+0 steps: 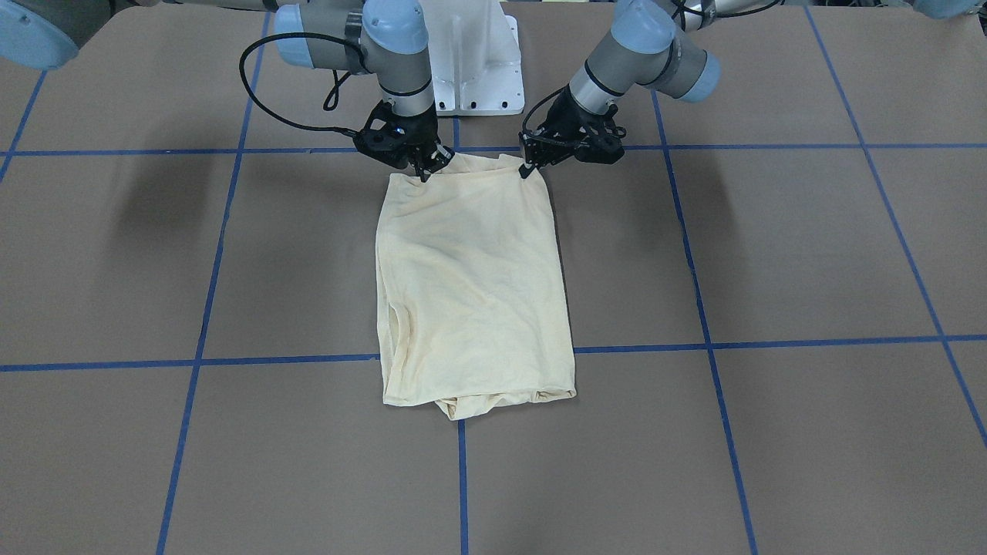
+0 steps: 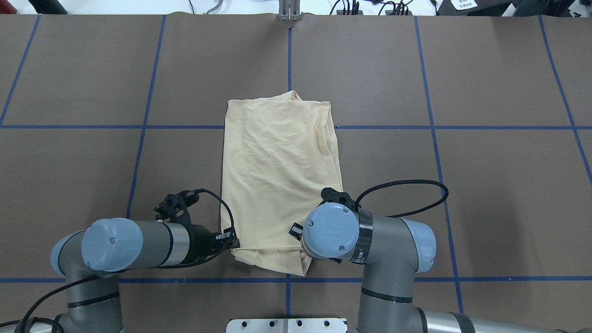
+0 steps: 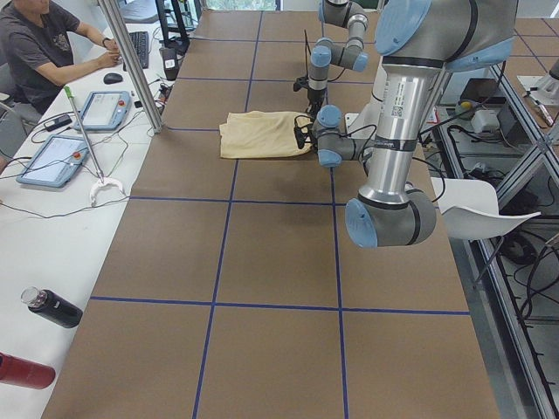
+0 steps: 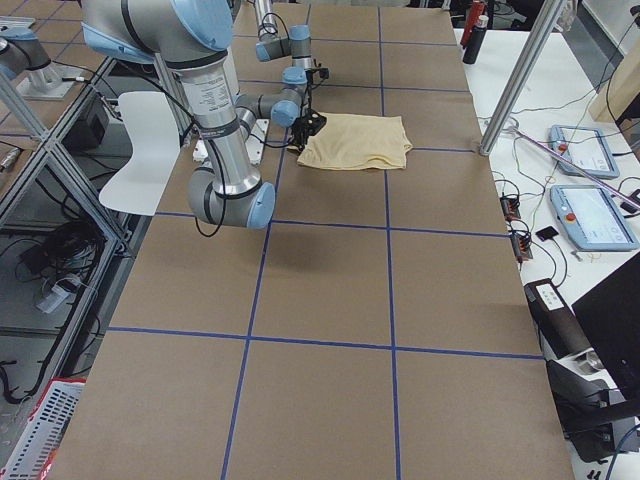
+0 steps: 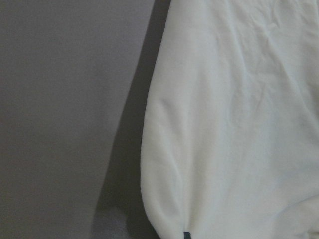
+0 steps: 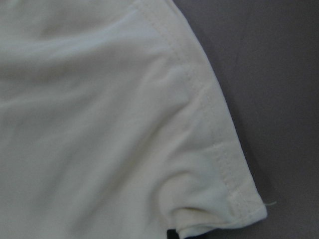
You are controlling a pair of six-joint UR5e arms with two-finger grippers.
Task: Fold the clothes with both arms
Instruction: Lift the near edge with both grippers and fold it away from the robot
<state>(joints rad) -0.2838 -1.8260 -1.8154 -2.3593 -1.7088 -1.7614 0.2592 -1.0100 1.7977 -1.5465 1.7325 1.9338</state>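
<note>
The pale cream-yellow shirt (image 1: 474, 285) lies folded into a long narrow rectangle in the middle of the table (image 2: 485, 185), plain side up, no print showing. My left gripper (image 1: 527, 171) is shut on its robot-side corner on the front view's right, seen from overhead too (image 2: 231, 243). The right gripper (image 1: 426, 173) is shut on the other robot-side corner; overhead, its own wrist (image 2: 330, 231) hides it. That edge of the shirt is slightly bunched between the two grippers. Both wrist views show fabric with bare table beside it, a stitched hem (image 6: 214, 129) in the right one.
Blue tape lines (image 2: 432, 127) divide the brown table into squares. The white pedestal base (image 1: 478, 62) stands just behind the grippers. A person (image 3: 39, 52) sits at a side desk with tablets (image 3: 52, 161); bottles (image 3: 52, 307) lie on it.
</note>
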